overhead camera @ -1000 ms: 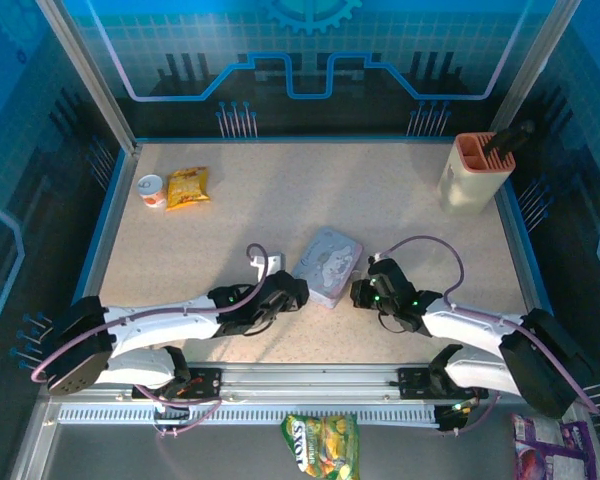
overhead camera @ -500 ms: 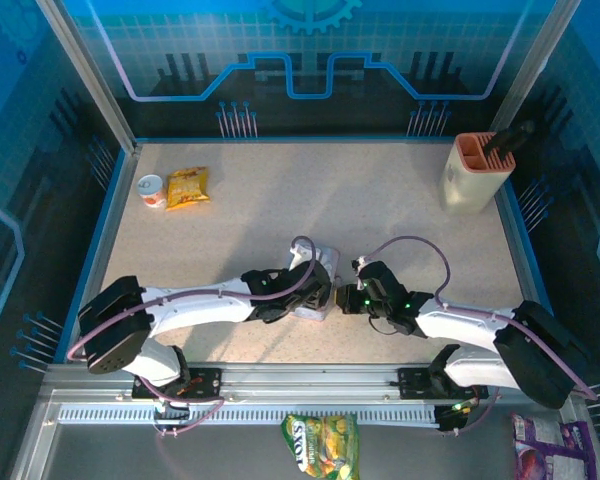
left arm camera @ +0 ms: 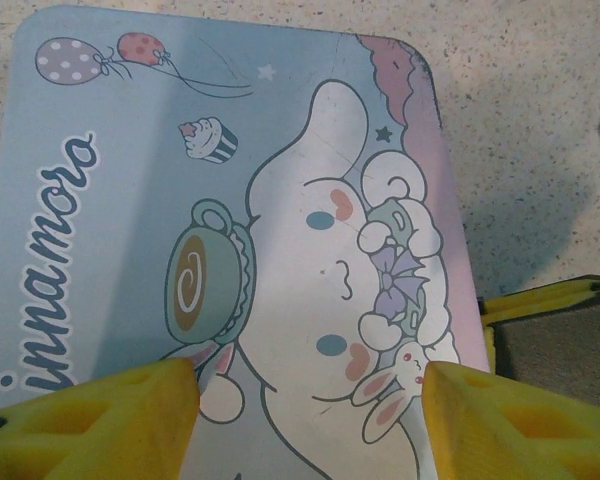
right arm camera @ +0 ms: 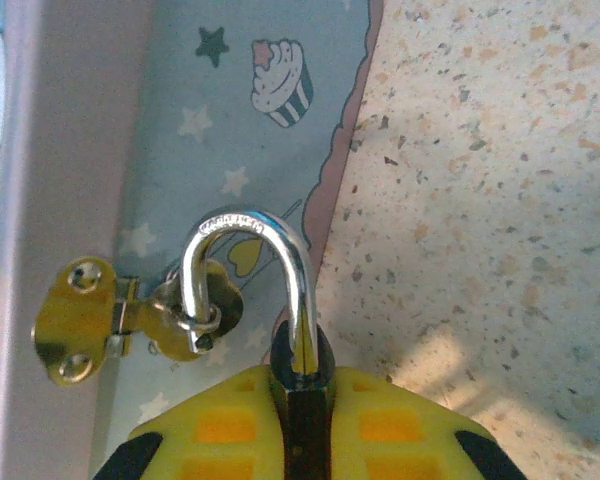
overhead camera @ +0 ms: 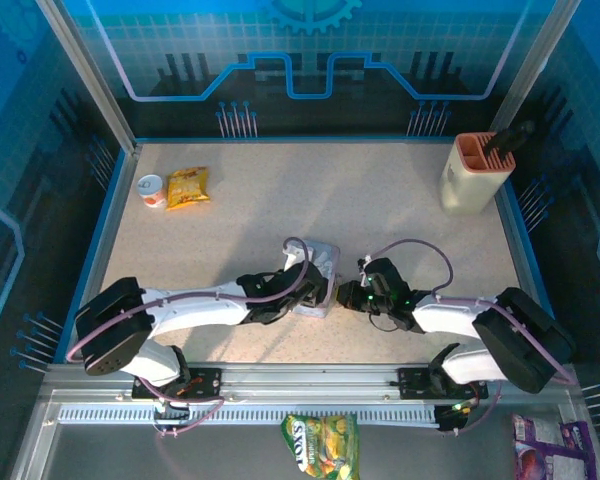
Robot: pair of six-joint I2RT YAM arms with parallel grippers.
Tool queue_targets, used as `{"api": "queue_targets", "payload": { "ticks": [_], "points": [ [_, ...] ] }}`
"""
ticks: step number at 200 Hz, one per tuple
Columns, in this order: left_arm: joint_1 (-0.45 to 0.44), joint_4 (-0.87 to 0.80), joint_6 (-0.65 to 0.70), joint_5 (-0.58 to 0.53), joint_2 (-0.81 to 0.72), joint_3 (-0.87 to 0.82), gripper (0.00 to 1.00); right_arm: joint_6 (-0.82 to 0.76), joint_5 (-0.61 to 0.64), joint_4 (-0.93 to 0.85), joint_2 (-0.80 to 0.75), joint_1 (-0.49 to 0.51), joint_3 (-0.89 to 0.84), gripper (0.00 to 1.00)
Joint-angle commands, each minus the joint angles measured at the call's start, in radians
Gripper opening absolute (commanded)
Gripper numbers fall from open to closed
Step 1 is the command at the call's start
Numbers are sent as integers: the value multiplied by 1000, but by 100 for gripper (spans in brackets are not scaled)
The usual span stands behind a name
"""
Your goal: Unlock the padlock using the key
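The padlock point(right arm camera: 298, 372) hangs at the side of the tin box point(left arm camera: 130, 200). Its steel shackle point(right arm camera: 242, 225) is threaded through the eye of the brass hasp point(right arm camera: 90, 315), and its dark body points toward the right wrist camera. The right tool point(right arm camera: 300, 420) is pressed together on that body, one yellow pad point(right arm camera: 220, 425) on each flank. The box lies flat on the speckled worktop point(right arm camera: 480, 200), between the two arms. The left tool point(left arm camera: 305, 425) is spread wide over the near end of the printed lid, one finger toward each long edge. I cannot tell whether those fingers touch the tin.

The step in hand looks like working the open shackle out of the hasp. To do it well, the right tool should grip the body firmly without pulling hard, since a taut shackle binds in the hasp and can drag the light tin across the worktop. The left tool would do best to close on the tin or press it down, so the tin cannot swivel. The keyhole end is buried between the pads, so whether it is reachable is unclear until the grip moves. The open shackle must be slid gently out of the hasp's eye.
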Motion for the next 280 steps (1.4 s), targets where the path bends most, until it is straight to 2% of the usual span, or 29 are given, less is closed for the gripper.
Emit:
{"api": "queue_targets", "payload": {
  "ticks": [1, 36, 71, 116, 164, 172, 208, 244, 280],
  "points": [
    [15, -93, -53, 99, 36, -91, 63, 100, -83, 125, 28, -17, -2, 7],
    [14, -79, -56, 109, 19, -120, 62, 174, -106, 178, 59, -17, 8, 7],
    [15, -75, -68, 102, 8, -134, 62, 181, -87, 160, 32, -11, 13, 7],
    [15, -86, -80, 84, 5, -139, 62, 114, 12, -27, -126, -15, 14, 7],
    [15, -92, -86, 84, 3, -128, 62, 91, -33, -58, -124, -44, 13, 8],
    [15, -93, -85, 84, -5, -126, 62, 69, -26, -89, -141, -51, 17, 8],
    [15, -85, -33, 116, -118, -129, 63, -159, 57, -455, -319, -71, 91, 8],
    [16, -141, 53, 60, -227, -123, 66, -318, -1, -676, -452, -145, 114, 8],
    [39, -68, 109, 13, -443, -254, 70, -438, -2, -862, -564, -191, 142, 8]
  ]
}}
